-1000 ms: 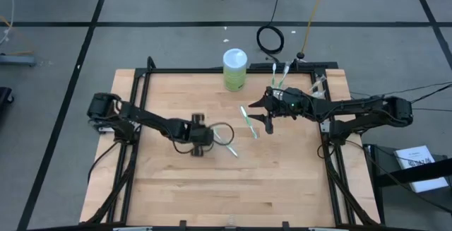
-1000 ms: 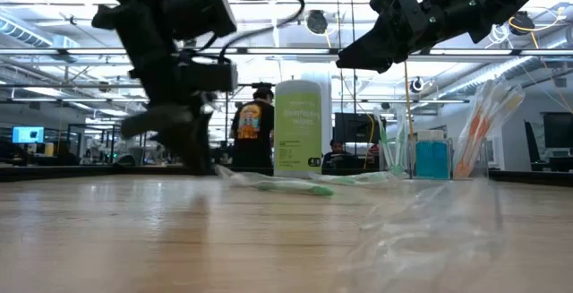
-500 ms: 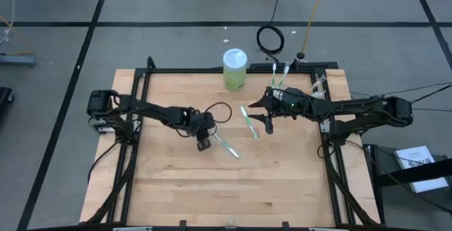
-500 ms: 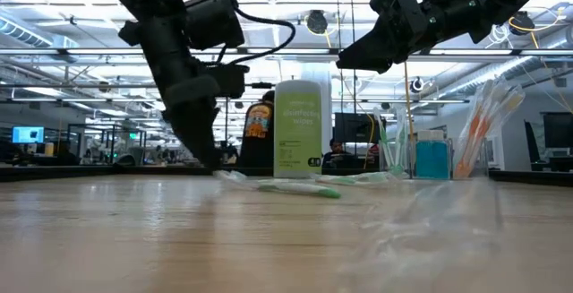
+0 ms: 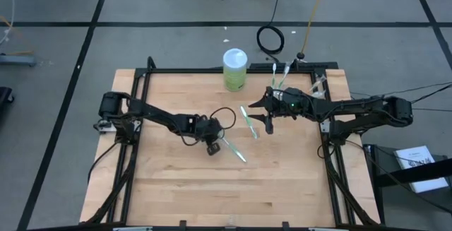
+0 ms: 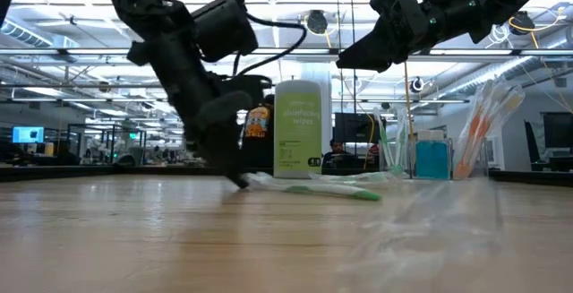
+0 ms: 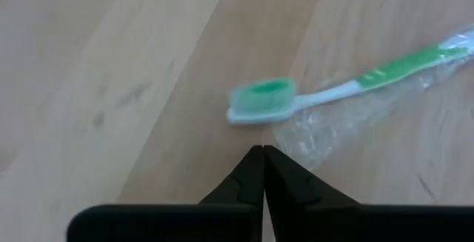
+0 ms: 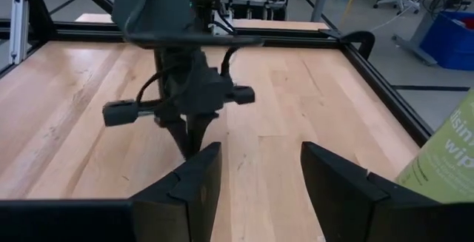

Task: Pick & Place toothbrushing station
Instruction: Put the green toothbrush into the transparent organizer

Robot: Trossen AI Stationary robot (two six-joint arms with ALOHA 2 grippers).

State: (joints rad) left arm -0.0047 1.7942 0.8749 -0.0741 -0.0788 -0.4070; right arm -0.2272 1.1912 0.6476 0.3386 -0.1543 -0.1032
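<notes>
Nearest the front edge of the table, at about six o'clock from the middle, nothing is lying on the bare wood of the table [image 5: 176, 196]. Just past that, near the centre, the left gripper [image 5: 212, 147] is pressing its tips down to the wood with the jaws clenched tight together and gripping nothing. A green-white toothbrush [image 7: 333, 94] is lying flat just ahead of those tips, at about four o'clock from the gripper in the overhead view, its bristle head nearest the fingers but not between them; the pinch is looking like a miss. A crumpled clear wrapper [image 7: 333, 127] is lying under and beside its handle.

Farther on, at about two o'clock from the centre, the right gripper [image 5: 267, 115] is hovering above the table with its jaws released and holding nothing. A second green toothbrush [image 5: 248, 120] is lying just beside it, toward nine o'clock.

At the far edge, a lime-green canister [image 5: 234, 70] is standing at twelve o'clock, and upright brushes are showing in the clear cup [image 6: 488, 132] at the one o'clock corner.

Judging from this, some brushes are already standing in the cup, while two are waiting on the wood, so the job is partway through
</notes>
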